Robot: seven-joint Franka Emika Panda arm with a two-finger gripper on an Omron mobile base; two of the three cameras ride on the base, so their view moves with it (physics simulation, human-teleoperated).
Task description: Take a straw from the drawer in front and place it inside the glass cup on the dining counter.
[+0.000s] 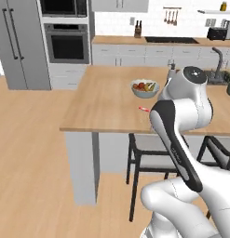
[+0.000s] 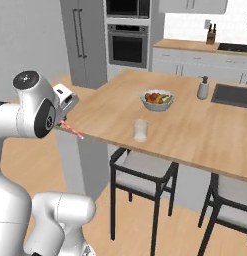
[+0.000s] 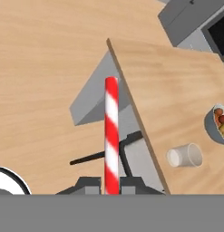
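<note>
Right now the big wood surface is the biggest thing — a light-wood slab on pale grey sides. Black stools with grey seats are tucked under its near edge. Behind it stand grey cupboards, a tall grey fridge and a dark oven.

On the surface sits a pale bowl of fruit, and near it, closer to the edge, stands the little clear glass cup. A soap bottle stands farther back by the dark sink.

The tool is shut tight on the straw — its two dark tips pinch the straw near one end. In the right base view the tool hangs in the air beside the corner of the surface, over the floor, and the striped red straw pokes out from it at a slant. The straw is well apart from the glass cup and not in it yet.
</note>
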